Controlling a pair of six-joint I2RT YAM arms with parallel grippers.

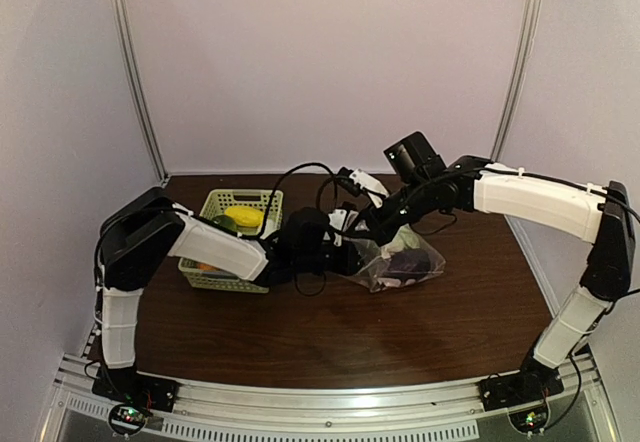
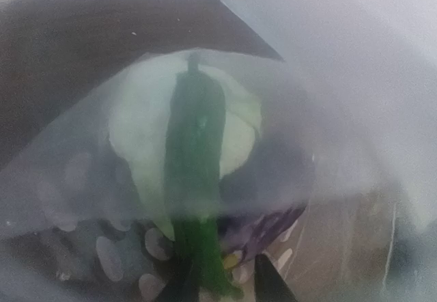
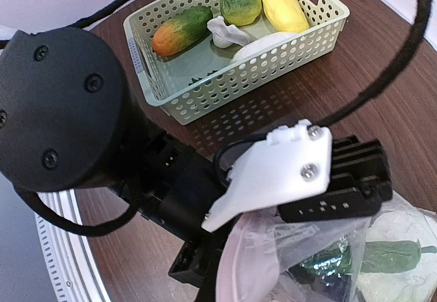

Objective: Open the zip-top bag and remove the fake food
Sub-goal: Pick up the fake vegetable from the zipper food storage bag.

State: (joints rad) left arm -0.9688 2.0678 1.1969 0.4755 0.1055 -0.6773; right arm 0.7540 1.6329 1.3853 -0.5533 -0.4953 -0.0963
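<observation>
The left end effector (image 2: pixel 227 283) is pushed in through the open mouth of the clear crinkly plastic zip-top bag (image 1: pixel 405 262), its dark fingertips standing on either side of the lower end of a long green plastic toy vegetable (image 2: pixel 194 179). One finger looks to touch it, but I cannot tell whether the grip is closed. That green piece lies over a whitish lumpy toy piece (image 2: pixel 136 138), with a dark purple toy eggplant (image 2: pixel 270 230) just beside it, all inside the bag. The right end effector (image 1: pixel 368 230) is clenched and appears to pinch the bag's upper lip, holding the mouth up. The bag lies near the middle of the dark brown wooden desk (image 1: pixel 330 342), a little toward the far edge. The pale green lattice plastic basket (image 3: pixel 239 90) stands toward the far left corner and holds an orange-and-green piece, a round green one, a yellow one and a whitish one. The opening looks done, and the step in hand is emptying. The next move calls for a firm close on the green piece and a straight pull out through the mouth without dragging the film. No brand, label or legible writing shows; the bag's printed spots carry no words.
</observation>
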